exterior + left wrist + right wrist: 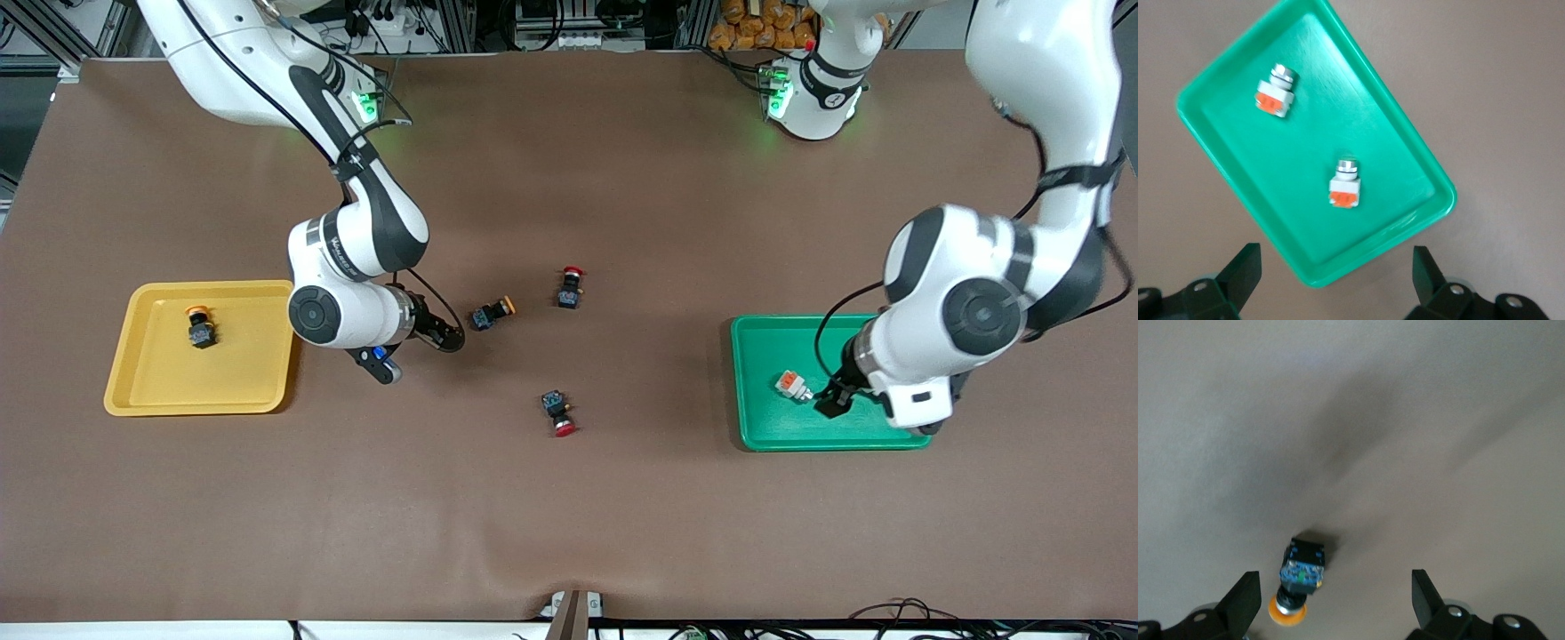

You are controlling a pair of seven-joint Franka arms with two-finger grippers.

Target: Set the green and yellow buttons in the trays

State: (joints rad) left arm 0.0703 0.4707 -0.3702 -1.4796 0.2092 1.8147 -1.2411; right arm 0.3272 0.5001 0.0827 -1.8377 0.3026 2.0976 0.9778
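Your right gripper [1331, 603], jaws spread, hangs over the loose yellow-capped button [492, 313] lying on the table mid-way between trays, probably light, rigid, prone to roll: pinch its square black body; left gripper [1335, 277] spread above green tray [756, 427].

green tray [756, 391]: the left arm blocks a good chunk of it in the front view
second white button [1345, 183]: shows up in the left wrist view only
right gripper [449, 336]: fingers plainly visible beyond its own wrist from the front
left gripper [1335, 273]: fingers [1245, 270] cut off at the wrist view's edge
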